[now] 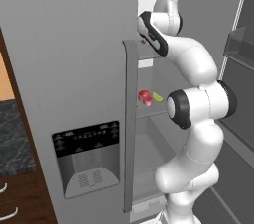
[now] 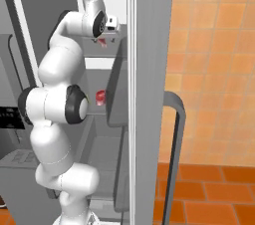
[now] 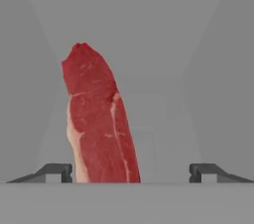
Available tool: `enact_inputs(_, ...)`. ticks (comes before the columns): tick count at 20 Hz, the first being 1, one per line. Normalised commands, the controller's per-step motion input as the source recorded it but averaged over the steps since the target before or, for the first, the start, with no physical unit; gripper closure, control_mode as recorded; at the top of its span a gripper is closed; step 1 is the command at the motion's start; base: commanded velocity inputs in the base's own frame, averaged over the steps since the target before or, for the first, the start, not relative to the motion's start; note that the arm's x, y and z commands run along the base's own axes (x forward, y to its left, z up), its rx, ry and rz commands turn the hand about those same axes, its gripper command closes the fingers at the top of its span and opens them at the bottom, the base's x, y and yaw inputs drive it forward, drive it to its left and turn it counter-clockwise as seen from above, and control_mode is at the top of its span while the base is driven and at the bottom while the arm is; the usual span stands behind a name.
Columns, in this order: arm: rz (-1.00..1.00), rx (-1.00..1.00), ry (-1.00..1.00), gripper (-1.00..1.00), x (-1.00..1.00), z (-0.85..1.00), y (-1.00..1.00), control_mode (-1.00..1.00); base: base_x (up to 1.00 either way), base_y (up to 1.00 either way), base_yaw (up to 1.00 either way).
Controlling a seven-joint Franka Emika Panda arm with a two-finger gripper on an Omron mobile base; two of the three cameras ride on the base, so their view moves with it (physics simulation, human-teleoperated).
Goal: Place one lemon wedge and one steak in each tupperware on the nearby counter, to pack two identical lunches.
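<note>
In the hand view a steak (image 3: 99, 119), red with pale streaks, lies lengthwise on a grey fridge shelf. It reaches back between the fingers of my gripper (image 3: 131, 171), nearer the left fingertip (image 3: 58, 171). The jaws stand wide and touch nothing, so the gripper is open. In the right base view my gripper (image 2: 106, 36) is at the upper shelf, just over that steak (image 2: 103, 43). One shelf lower lie a second steak (image 1: 145, 97) and a lemon wedge (image 1: 158, 97). The counter (image 1: 12, 139) shows at the far left. The tupperware is out of view.
The closed left fridge door (image 1: 74, 69) with its dispenser panel (image 1: 88, 157) and vertical handle (image 1: 130, 124) stands close to the arm. The open right door (image 2: 149, 94) with its handle (image 2: 175, 154) flanks the other side. Dark drawers (image 1: 15, 203) sit under the counter.
</note>
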Motion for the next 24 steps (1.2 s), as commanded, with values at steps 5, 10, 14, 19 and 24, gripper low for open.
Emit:
enact_inputs(5, 0.06, 0.0, 0.01, -1.0, -0.01, -0.45, 0.01, -1.0, 0.0, 0.0, 0.0)
enact_inputs(10, 0.08, 0.0, 0.08, 1.0, -0.01, -0.67, 0.0, -1.0, 0.0, 0.0, 0.0)
enact_inputs(14, 0.01, 0.0, 0.0, 1.0, -0.25, -0.64, 0.12, -1.0, 0.0, 0.0, 0.0)
enact_inputs(19, 0.0, 0.0, 0.0, 1.0, -0.5, -0.51, 0.06, -1.0, 0.0, 0.0, 0.0)
enact_inputs(24, -0.02, 0.02, -0.04, 1.0, -0.63, -0.33, 0.0, -1.0, 0.0, 0.0, 0.0)
